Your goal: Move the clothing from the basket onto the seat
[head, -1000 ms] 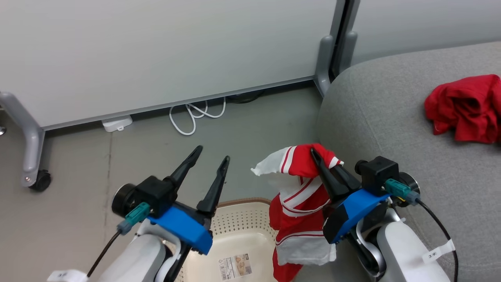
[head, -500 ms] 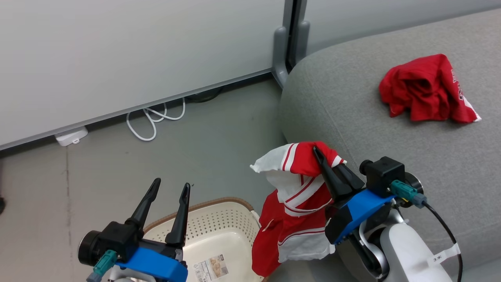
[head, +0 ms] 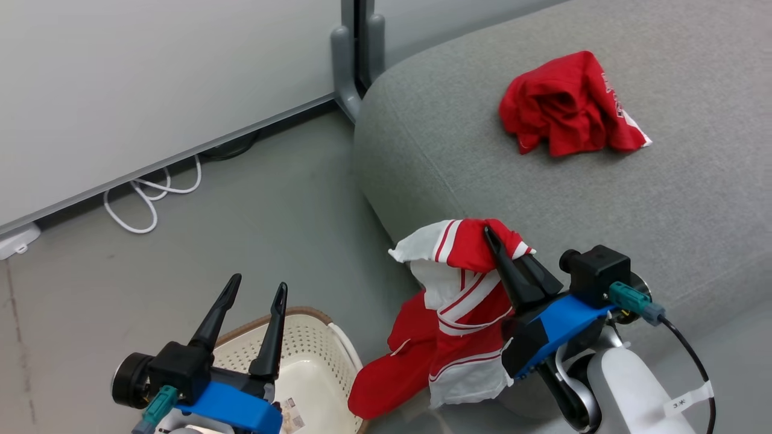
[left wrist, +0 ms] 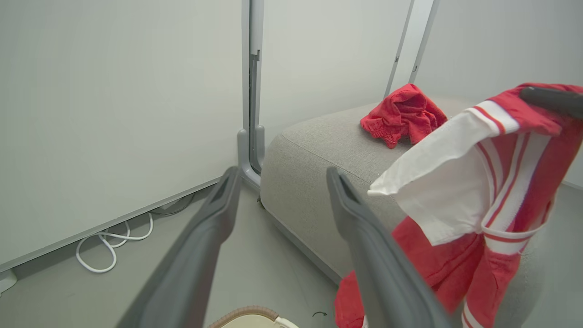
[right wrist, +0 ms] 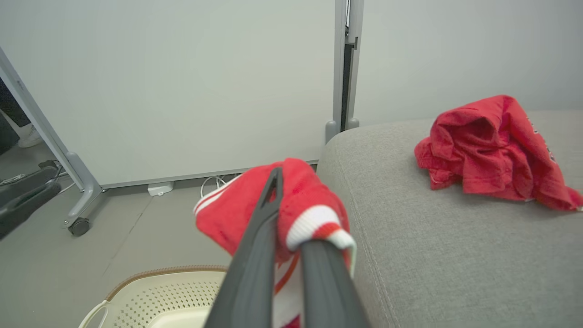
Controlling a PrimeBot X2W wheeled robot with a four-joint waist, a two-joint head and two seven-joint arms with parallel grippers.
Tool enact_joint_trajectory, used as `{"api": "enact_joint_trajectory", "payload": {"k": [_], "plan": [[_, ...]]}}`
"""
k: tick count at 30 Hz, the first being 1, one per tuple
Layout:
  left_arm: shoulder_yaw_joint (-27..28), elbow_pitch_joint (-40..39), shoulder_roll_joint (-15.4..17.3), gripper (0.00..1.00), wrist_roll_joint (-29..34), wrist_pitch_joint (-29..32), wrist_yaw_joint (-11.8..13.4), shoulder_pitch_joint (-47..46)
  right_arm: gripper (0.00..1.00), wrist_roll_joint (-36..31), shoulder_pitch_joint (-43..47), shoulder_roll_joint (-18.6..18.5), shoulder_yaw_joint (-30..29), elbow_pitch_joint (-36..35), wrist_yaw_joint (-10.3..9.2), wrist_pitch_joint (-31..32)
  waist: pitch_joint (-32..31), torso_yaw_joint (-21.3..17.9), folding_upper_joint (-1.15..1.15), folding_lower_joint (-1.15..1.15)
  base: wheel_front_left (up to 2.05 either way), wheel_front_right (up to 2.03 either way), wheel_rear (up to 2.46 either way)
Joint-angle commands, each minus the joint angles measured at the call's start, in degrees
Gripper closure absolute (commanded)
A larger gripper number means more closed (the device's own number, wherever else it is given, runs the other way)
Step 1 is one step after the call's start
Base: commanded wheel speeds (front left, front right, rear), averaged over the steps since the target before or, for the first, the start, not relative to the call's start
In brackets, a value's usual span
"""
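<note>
My right gripper (head: 497, 241) is shut on the red jersey with white stripes (head: 464, 301), which hangs from the fingers beside the near corner of the grey seat (head: 663, 211). The jersey's lower end trails just right of the cream basket (head: 307, 349). In the right wrist view the jersey (right wrist: 237, 214) is draped over my closed gripper (right wrist: 287, 205). A plain red garment (head: 561, 105) lies crumpled on the seat, apart from both grippers. My left gripper (head: 258, 283) stands open over the basket's left part, holding nothing.
White partition panels with a grey post foot (head: 353, 66) stand behind the seat's far corner. A white cable (head: 151, 193) loops on the grey floor by the panel. A caster foot (right wrist: 79, 225) shows at the left of the right wrist view.
The head camera has turned right, bringing more of the seat into view. My left gripper dropped lower and stays open. The jersey's hanging end has swung left, still gripped by the right gripper.
</note>
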Motion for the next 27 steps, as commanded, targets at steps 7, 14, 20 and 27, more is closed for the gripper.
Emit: {"api": "enact_joint_trajectory", "payload": {"k": [7,14,20,27], "plan": [[0.66,0.36,-0.03,0.00,1.03,-0.16,-0.74,-1.03,1.00,0.85,0.58,0.00,0.04,0.61,0.03,-1.30,1.34,-4.39,0.00,0.00,0.00,0.00,0.00],[0.70,0.46,-0.03,0.00,1.46,-0.16,-1.04,-1.45,1.00,1.50,0.56,-0.01,-0.01,1.13,0.03,-1.88,1.74,-5.58,0.00,0.00,0.00,0.00,0.00],[0.39,0.42,-0.26,0.00,1.50,-0.16,-1.30,-1.56,1.00,1.52,-1.16,0.00,-0.86,1.62,0.03,-2.06,1.67,-5.22,0.00,0.00,0.00,0.00,0.00],[0.21,0.04,-0.51,0.00,1.63,-0.16,-1.46,-1.84,1.00,-0.87,-5.74,-0.02,-3.67,1.44,0.03,-1.01,2.69,-3.37,0.00,0.00,0.00,0.00,0.00]]}}
